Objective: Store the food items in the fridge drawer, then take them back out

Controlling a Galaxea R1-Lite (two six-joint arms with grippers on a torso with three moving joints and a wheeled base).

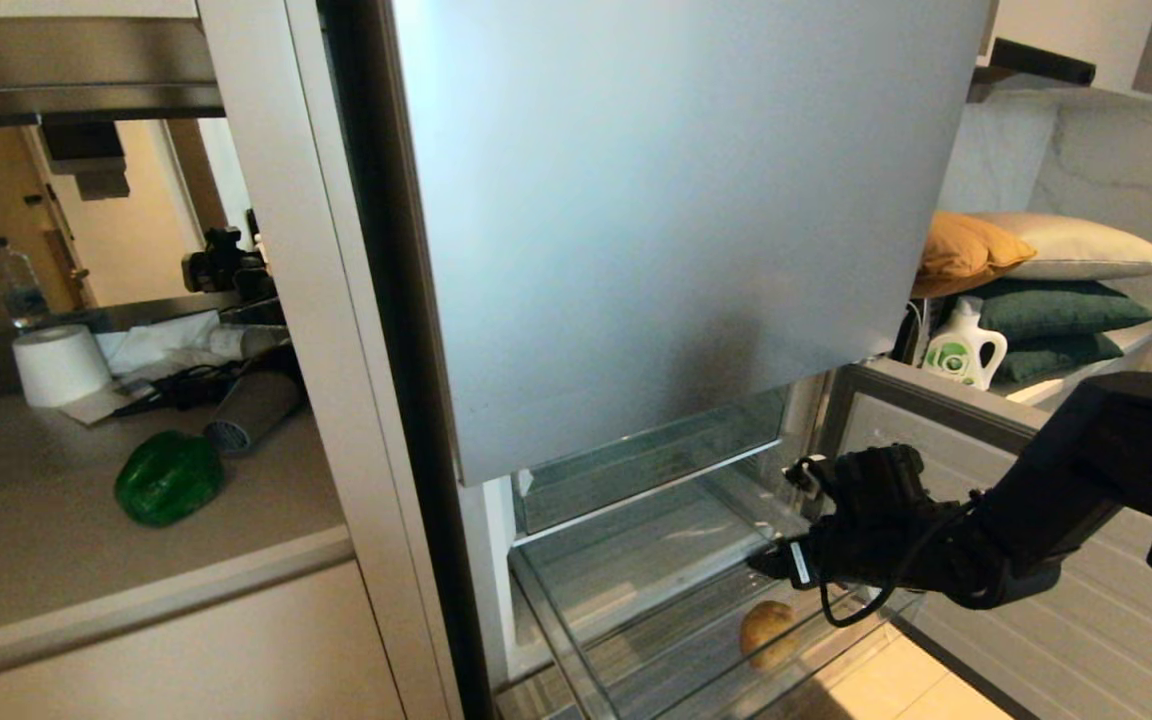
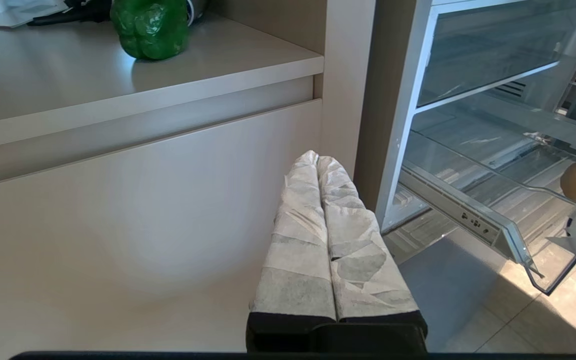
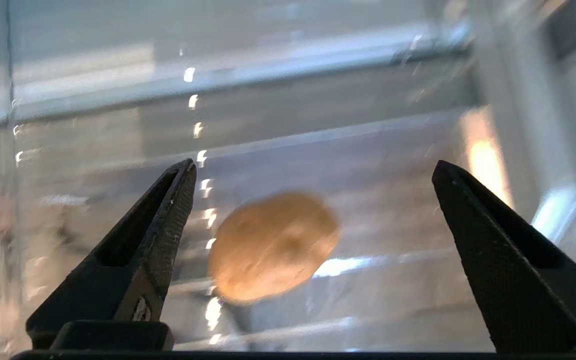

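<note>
Head view: right gripper hangs over the pulled-out fridge drawer, just above the tan bun-like lump on its ribbed base. Green bell pepper sits on the counter.

Left wrist view: left gripper, fingers pressed together, hangs beside the cabinet front.

Right wrist view: fingers spread wide, lump between them, untouched.

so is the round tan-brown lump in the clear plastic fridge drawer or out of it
In. The round tan-brown lump lies on the ribbed base of the pulled-out clear plastic fridge drawer, free between the open right gripper fingers.
</note>
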